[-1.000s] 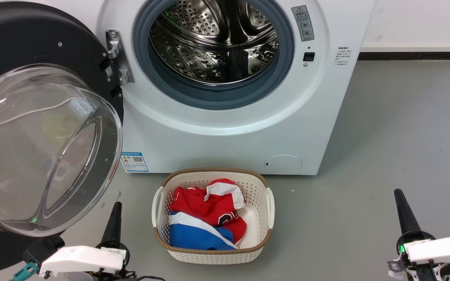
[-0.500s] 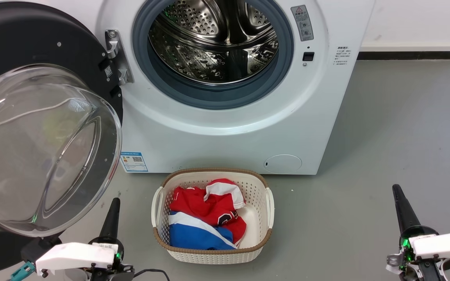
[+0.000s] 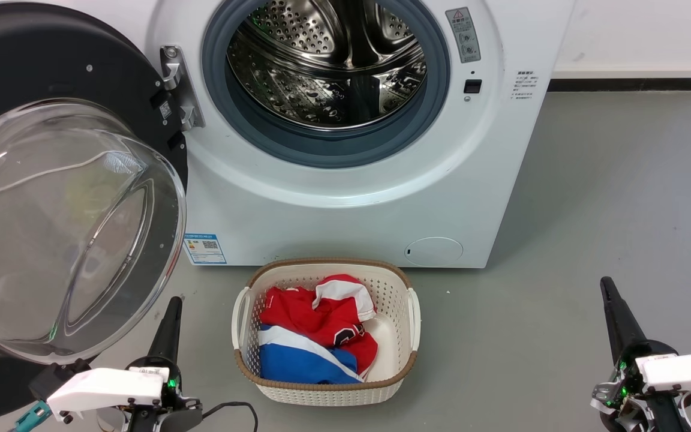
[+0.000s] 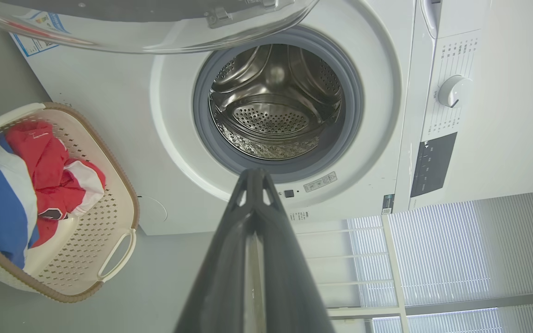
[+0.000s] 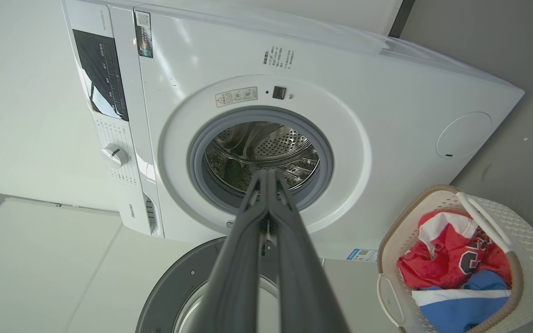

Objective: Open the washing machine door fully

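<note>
So the door [image 3: 63, 228] is found swung wide open at the left of the head view, hung on the hinge [image 3: 177, 90] at the left edge of the opening. Its inner side is turned toward the camera, with the clear glass bowl bulging out of the black ring. It's also caught along the top edge of the left wrist view [image 4: 146, 27] and at the bottom centre of the right wrist view [image 5: 178, 286].

The washer [image 3: 333, 204] takes up the upper middle of the head view. The steel drum [image 3: 327, 66] is left fully exposed inside the grey gasket [image 3: 321, 147], and nothing can be made out in it. A blue label [image 3: 204, 248] and a round cap [image 3: 433, 251] are seen low on the front.

A white basket [image 3: 327, 264] is parked on the grey floor [image 3: 591, 198] just in front of the washer, at bottom centre, with red, white and blue clothes [image 3: 315, 336] bunched up in it.

The left jaws are seen at the lower left, just below the bowl's rim, pressed together on nothing, fingers [image 3: 168, 324] pointing up the frame. The right jaws are at the lower right, well apart from everything, fingers [image 3: 618, 318] likewise closed up and empty. Both are held off the door, with no contact.
</note>
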### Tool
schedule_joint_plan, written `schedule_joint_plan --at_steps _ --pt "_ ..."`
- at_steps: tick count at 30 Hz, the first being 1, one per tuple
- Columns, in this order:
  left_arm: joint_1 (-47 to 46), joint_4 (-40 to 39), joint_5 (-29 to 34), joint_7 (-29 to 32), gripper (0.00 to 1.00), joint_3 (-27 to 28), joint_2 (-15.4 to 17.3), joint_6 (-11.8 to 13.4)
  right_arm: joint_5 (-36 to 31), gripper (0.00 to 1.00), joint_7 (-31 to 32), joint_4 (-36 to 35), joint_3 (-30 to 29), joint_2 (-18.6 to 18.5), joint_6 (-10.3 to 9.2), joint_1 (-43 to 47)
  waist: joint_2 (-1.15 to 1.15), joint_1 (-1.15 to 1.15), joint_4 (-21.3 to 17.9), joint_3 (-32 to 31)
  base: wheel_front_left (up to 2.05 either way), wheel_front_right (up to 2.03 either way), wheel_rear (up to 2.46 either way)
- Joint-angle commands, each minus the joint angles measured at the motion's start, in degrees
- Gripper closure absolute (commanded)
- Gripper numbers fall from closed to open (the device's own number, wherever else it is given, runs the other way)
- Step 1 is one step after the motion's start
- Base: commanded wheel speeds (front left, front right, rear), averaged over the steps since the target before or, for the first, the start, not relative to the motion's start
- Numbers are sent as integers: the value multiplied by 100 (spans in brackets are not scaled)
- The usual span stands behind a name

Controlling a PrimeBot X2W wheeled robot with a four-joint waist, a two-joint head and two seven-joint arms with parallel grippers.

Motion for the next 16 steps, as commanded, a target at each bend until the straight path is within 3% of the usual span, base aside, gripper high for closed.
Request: schedule_joint_plan --at_steps 1,16 --pt "-125 -5 -130 40 100 33 7 -27 139 100 44 1 -6 -2 0 -94 0 0 -1 0 0 0 0" --pt "-207 46 -781 204 100 112 3 -52 777 100 203 70 -12 -1 0 -197 0 0 -14 5 0 0 0"
